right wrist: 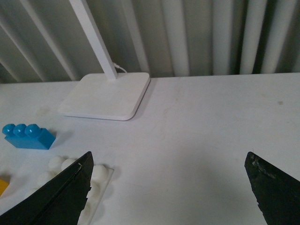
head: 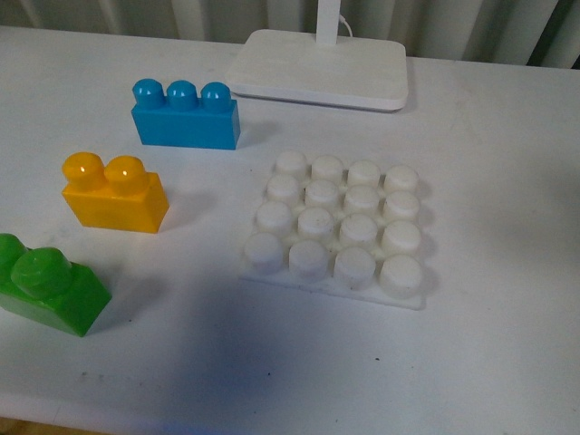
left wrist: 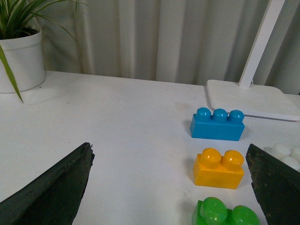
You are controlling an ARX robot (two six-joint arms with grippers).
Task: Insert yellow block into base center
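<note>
On the table (head: 489, 362), left of the base (head: 337, 227), the yellow block (head: 113, 195) sits upright, two studs up. Its long axis runs roughly left-right in the front view, skewed a little so the right end lies nearer the camera. It is not on the base: bare tabletop separates the two.

The block is the middle one of three bricks. The blue brick (head: 186, 116) is farther back and the green brick (head: 50, 285) is nearer and further left. None of them touch. The blue brick's long axis lies close to parallel with the block's.

The base lies flat. All 16 studs are bare, centre four included. The lamp foot (head: 319, 70) stands behind it, apart.

Neither arm shows in the front view.

Left wrist view: left gripper (left wrist: 168, 150) has its jaws wide, with nothing between them. Both dark fingers (left wrist: 56, 192) are off the table's objects. The block (left wrist: 219, 168) shows in the gap, ahead of the tips, studs up, long side toward the camera. A potted plant (left wrist: 21, 61) stands far off on the table.

Right wrist view: right gripper (right wrist: 168, 159) also has its jaws wide and holds nothing. A corner of the base (right wrist: 70, 173) shows by one finger. Only a yellow sliver at the frame edge shows of the block.
</note>
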